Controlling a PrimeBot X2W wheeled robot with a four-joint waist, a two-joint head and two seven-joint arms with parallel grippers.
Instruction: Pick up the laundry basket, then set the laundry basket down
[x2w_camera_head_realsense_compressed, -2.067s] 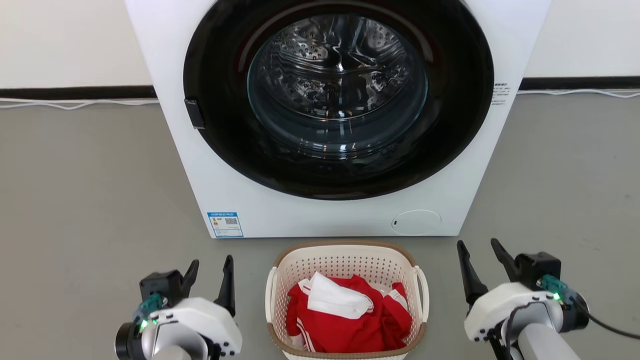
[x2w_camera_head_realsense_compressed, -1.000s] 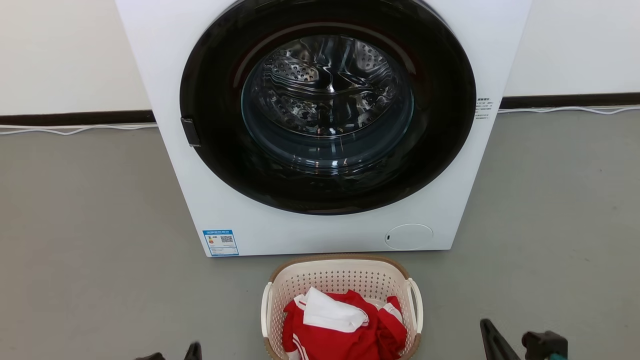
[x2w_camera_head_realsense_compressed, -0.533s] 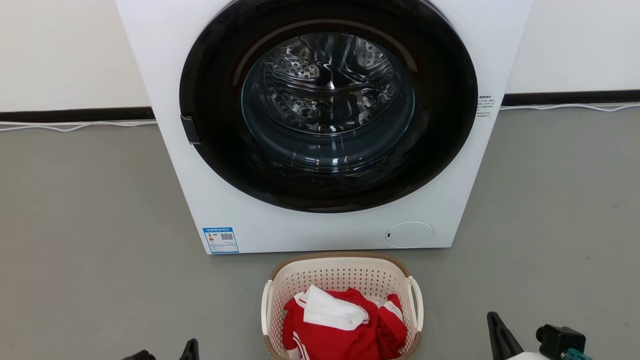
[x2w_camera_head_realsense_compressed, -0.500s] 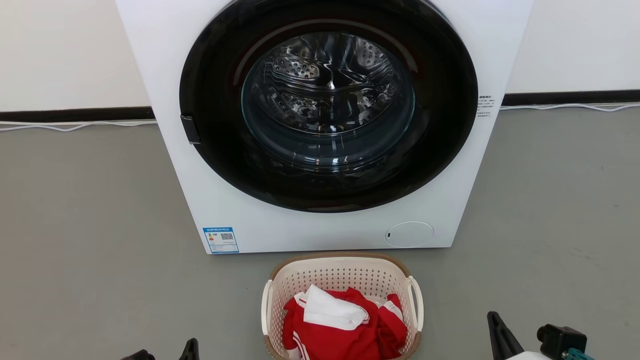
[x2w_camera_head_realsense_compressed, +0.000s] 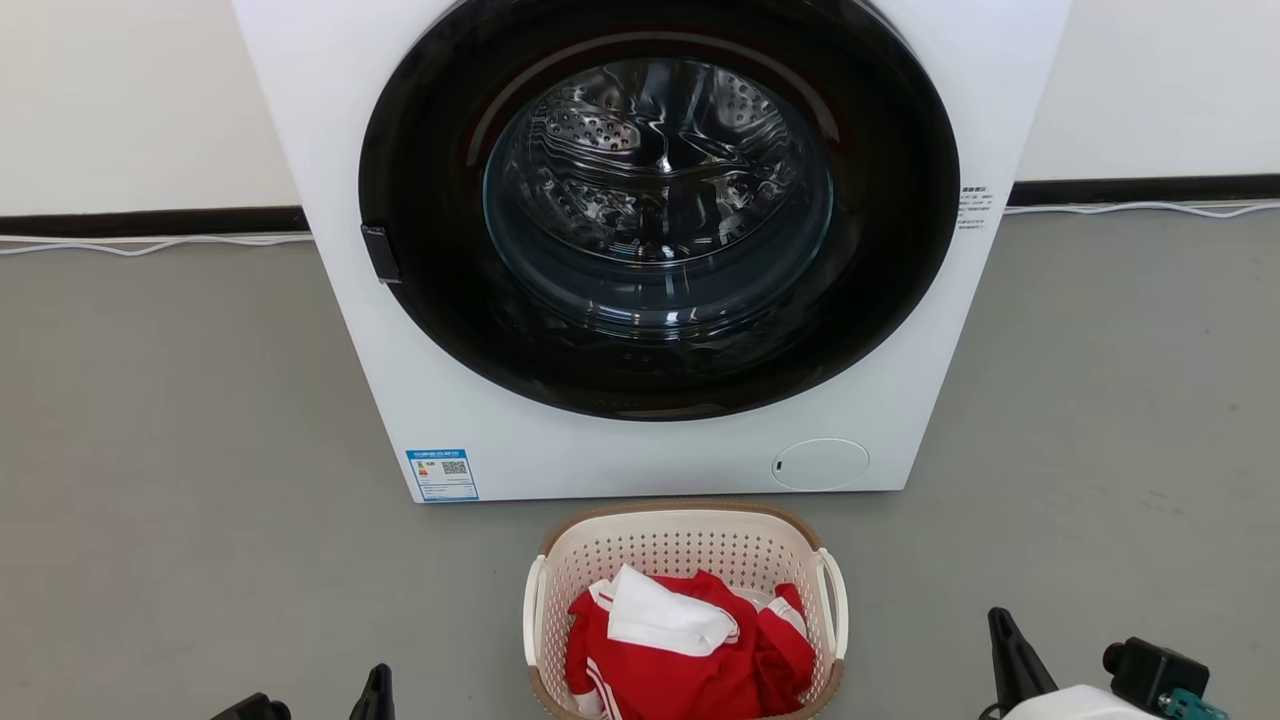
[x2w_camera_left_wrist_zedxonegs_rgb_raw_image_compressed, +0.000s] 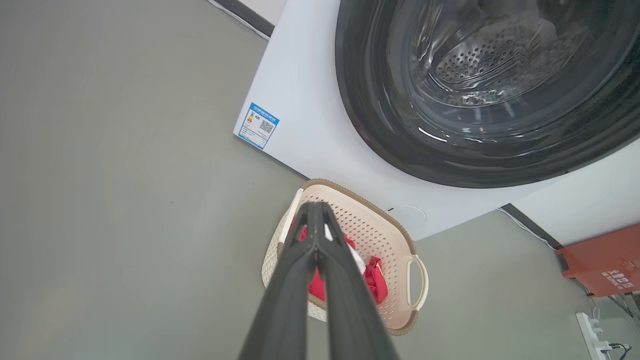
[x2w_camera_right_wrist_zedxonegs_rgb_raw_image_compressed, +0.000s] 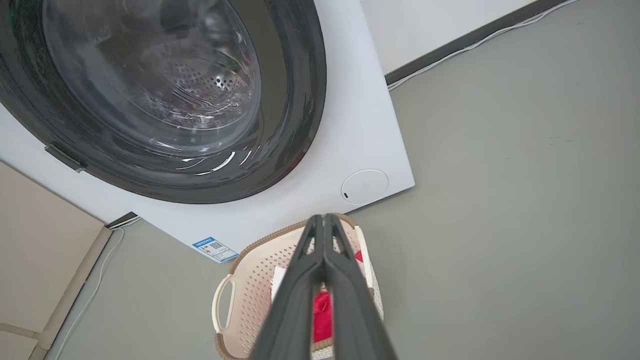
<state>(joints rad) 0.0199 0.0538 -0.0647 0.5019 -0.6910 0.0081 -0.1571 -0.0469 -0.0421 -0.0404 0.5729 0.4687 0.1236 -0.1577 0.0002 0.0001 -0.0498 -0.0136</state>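
Note:
The laundry basket (x2w_camera_head_realsense_compressed: 682, 553) is cream and perforated, with a brown rim and white loop handles. It stands on the grey floor just in front of the washer and holds red cloth (x2w_camera_head_realsense_compressed: 700, 670) and white cloth (x2w_camera_head_realsense_compressed: 665, 622). A dark fingertip (x2w_camera_head_realsense_compressed: 378, 690) of my left arm pokes up at the bottom edge, left of the basket and apart from it. A right-arm fingertip (x2w_camera_head_realsense_compressed: 1008, 650) shows to the basket's right. My left gripper (x2w_camera_left_wrist_zedxonegs_rgb_raw_image_compressed: 315, 207) is shut and empty, to the left of the basket (x2w_camera_left_wrist_zedxonegs_rgb_raw_image_compressed: 382, 235). My right gripper (x2w_camera_right_wrist_zedxonegs_rgb_raw_image_compressed: 324, 218) is shut too, to the right of the basket (x2w_camera_right_wrist_zedxonegs_rgb_raw_image_compressed: 250, 290).
A white front-loading washer (x2w_camera_head_realsense_compressed: 650, 450) with a round dark glass door (x2w_camera_head_realsense_compressed: 655, 190) stands right behind the basket. A white cable (x2w_camera_head_realsense_compressed: 150, 243) runs along the wall base. In the left wrist view, a red box (x2w_camera_left_wrist_zedxonegs_rgb_raw_image_compressed: 605, 260) and a power strip (x2w_camera_left_wrist_zedxonegs_rgb_raw_image_compressed: 595, 330) lie to one side.
Both arms moved down two seconds ago, so both grippers dropped to the bottom edge. Since then the picture has shifted only slightly. The basket has stayed on the floor.

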